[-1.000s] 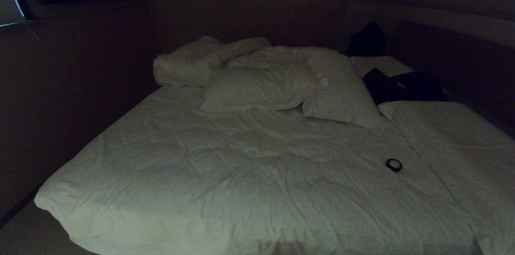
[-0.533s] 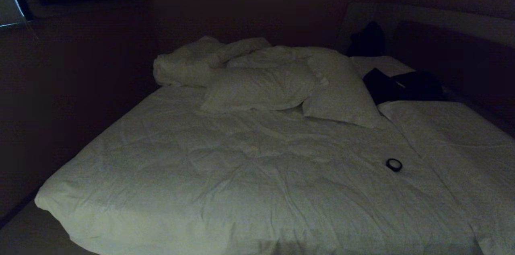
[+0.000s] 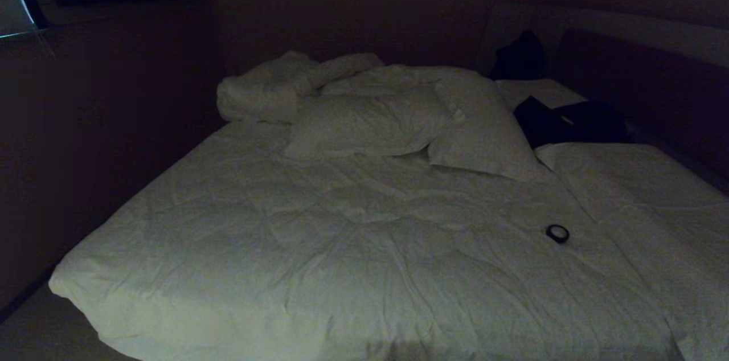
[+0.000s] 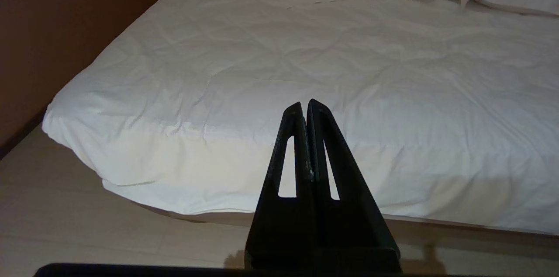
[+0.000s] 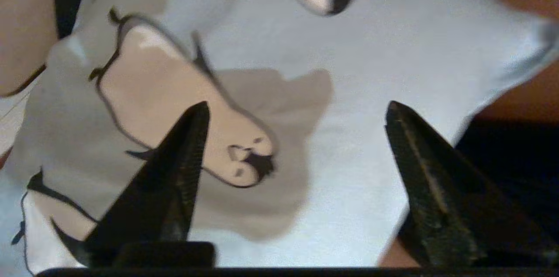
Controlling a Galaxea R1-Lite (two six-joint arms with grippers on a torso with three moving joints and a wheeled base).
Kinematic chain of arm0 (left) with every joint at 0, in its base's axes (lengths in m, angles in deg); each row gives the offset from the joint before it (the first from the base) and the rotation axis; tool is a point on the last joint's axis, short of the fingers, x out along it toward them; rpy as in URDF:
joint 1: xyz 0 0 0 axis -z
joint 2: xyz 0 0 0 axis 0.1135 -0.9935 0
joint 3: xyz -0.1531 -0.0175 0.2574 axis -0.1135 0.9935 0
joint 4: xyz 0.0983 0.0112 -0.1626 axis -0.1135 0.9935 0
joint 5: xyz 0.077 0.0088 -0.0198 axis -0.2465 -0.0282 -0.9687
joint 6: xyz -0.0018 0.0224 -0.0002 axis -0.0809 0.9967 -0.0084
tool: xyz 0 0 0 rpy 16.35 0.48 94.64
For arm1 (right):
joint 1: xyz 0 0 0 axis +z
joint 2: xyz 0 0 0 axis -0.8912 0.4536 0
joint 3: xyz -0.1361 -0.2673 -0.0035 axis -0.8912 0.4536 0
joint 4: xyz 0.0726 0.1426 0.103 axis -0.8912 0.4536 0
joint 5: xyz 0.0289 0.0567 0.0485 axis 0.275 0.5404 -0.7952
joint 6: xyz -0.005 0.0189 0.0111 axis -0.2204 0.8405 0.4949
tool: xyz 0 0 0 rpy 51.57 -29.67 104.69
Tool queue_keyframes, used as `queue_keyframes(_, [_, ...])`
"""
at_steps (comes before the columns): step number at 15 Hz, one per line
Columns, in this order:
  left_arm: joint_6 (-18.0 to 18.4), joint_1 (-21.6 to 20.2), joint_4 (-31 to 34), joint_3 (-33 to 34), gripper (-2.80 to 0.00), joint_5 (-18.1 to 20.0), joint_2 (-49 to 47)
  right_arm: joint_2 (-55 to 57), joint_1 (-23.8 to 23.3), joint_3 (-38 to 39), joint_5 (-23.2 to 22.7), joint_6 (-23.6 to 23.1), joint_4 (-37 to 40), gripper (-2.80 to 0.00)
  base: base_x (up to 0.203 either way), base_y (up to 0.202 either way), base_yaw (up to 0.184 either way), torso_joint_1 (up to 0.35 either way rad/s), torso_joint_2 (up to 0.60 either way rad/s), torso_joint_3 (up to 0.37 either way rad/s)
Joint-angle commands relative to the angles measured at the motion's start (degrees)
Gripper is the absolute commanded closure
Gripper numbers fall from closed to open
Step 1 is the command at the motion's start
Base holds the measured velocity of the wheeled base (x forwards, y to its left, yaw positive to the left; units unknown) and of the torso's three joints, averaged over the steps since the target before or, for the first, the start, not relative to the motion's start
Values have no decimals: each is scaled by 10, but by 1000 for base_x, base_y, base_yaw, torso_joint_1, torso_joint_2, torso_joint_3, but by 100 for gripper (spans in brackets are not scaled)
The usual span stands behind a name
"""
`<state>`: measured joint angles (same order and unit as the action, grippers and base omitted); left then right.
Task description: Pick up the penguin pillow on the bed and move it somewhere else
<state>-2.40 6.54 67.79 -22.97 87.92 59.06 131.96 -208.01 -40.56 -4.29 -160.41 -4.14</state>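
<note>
Penguin pillow (image 5: 279,93): seen only in the right wrist view, a light blue-grey cover printed with black-and-white penguins, filling most of the picture just past the right jaws. What it rests on cannot be told from that view; it does not show in the head view.
Right gripper (image 5: 297,111): jaws spread wide, released, with the pillow's fabric showing in the gap between them. Neither finger is seen pinching the cloth.
Left gripper (image 4: 305,104): jaws pressed together, clenched on nothing, hanging low over the floor before the foot of the bed.
Bed (image 3: 342,247): a wide bed under a wrinkled white quilted duvet, with a dark headboard (image 3: 643,82) along the far right.
White pillows (image 3: 370,122): two plain ones lie side by side near the head of the bed, a bunched heap of bedding behind them.
Small dark ring (image 3: 557,233): lies on the duvet toward the right side, well apart from the pillows.
Dark clothing (image 3: 569,119): a heap near the headboard, just beside the right-hand white pillow.
</note>
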Motion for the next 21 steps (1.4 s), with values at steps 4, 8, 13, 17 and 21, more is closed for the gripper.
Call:
queue_keyframes(4, [0, 0, 0, 1, 0, 0, 0, -94, 48, 35, -10, 43, 7, -280, 0, 0, 0, 0, 0, 0])
queue_keyframes(8, [0, 0, 0, 1, 0, 0, 0, -150, 149, 59, -10, 71, 8, -280, 0, 0, 0, 0, 0, 0])
queue_keyframes(13, [0, 0, 0, 1, 0, 0, 0, -211, 296, 65, -4, 103, 8, 0, 0, 0, 0, 0, 0, 0])
queue_keyframes(17, [0, 0, 0, 1, 0, 0, 0, -238, 423, 37, 8, 175, 5, 0, 0, 0, 0, 0, 0, 0])
queue_keyframes(21, [0, 1, 0, 1, 0, 0, 0, -240, 555, -33, 67, 282, 3, 0, 0, 0, 0, 0, 0, 0])
